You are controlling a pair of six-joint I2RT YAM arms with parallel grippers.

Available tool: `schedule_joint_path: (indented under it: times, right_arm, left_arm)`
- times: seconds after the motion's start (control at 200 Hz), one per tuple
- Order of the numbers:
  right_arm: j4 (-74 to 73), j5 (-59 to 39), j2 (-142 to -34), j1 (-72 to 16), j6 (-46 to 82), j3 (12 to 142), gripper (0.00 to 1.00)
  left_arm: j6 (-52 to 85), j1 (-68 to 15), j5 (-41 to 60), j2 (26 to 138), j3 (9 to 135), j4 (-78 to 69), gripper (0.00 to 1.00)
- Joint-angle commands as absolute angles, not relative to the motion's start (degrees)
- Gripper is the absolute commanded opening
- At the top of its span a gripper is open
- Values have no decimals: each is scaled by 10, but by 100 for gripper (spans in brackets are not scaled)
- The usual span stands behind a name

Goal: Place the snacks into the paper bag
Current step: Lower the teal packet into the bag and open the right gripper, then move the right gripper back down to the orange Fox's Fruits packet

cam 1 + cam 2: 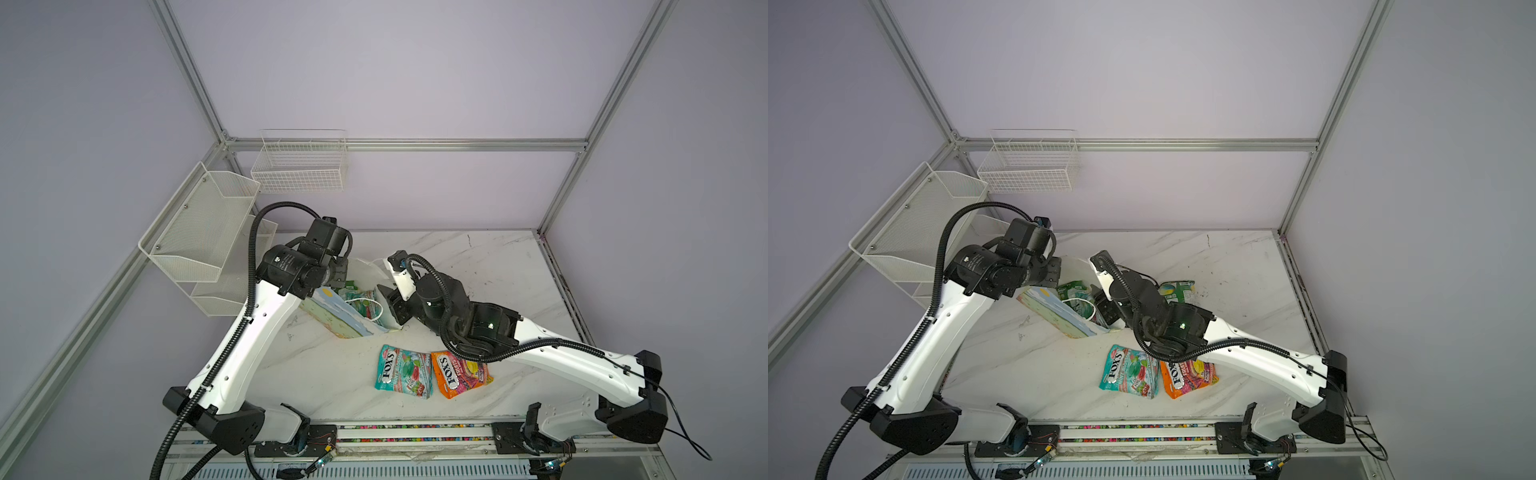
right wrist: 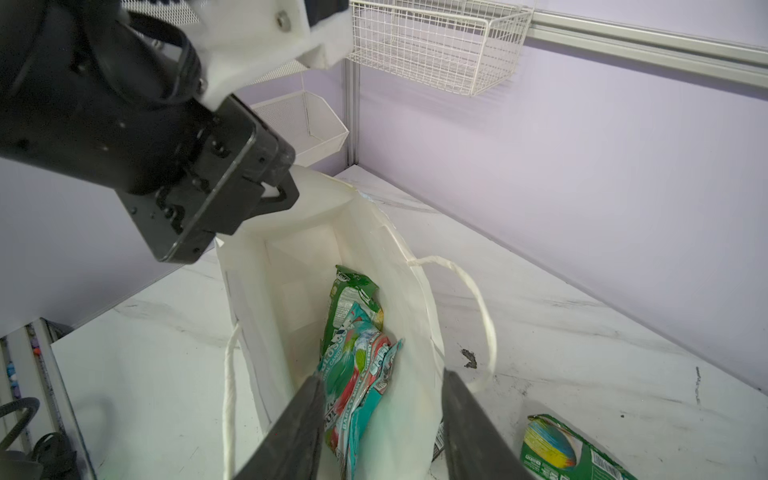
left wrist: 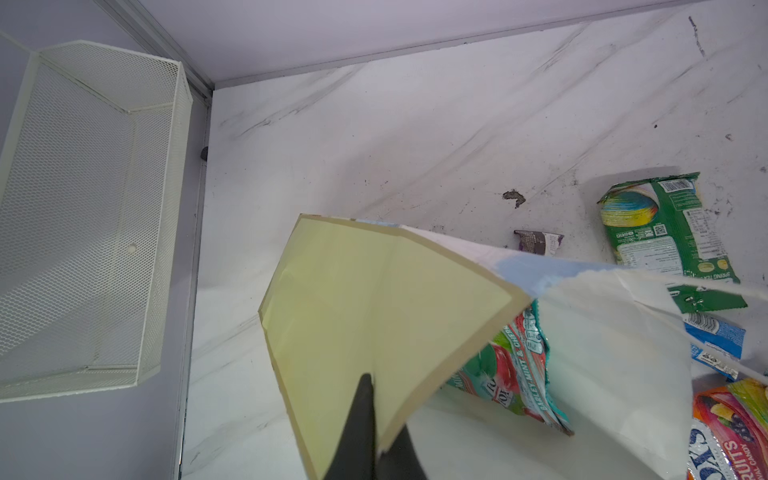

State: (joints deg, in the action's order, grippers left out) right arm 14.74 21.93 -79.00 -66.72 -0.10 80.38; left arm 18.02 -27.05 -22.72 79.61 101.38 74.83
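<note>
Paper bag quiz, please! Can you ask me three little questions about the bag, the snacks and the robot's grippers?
1. True or false: the left gripper is pinching the rim of the paper bag.
2. Which snacks are inside the bag? A) a teal packet and a green packet; B) an orange packet and a blue one; C) none at all.
3. Fill in: on the table, beside the loose teal packet, lies a FOX'S packet coloured ______.
Key: 1 true; 2 A; 3 orange.
</note>
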Motion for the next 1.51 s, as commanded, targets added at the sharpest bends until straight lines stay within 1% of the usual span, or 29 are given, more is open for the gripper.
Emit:
schedule_joint_path:
  times: [0.0, 0.39, 0.555, 0.725, 1.03, 1.5]
  right_arm:
    - [139, 232, -757, -671, 27, 777, 50]
    - [170, 242, -663, -670, 130, 688, 59]
    - [181, 245, -640, -671, 170, 657, 63]
    - [187, 236, -633, -671, 201, 633, 67]
    - [203, 236, -644, -671, 238, 629, 75]
    - [218, 233, -625, -669, 299, 584, 81]
  left_arm:
    - [187, -272, -232, 778, 1022, 748, 0]
    - [189, -274, -232, 777, 1021, 748, 0]
    - [190, -276, -232, 774, 1015, 748, 0]
    - [192, -279, -230, 773, 1007, 748, 0]
    - [193, -282, -229, 774, 997, 744, 0]
    - [193, -282, -225, 765, 968, 730, 0]
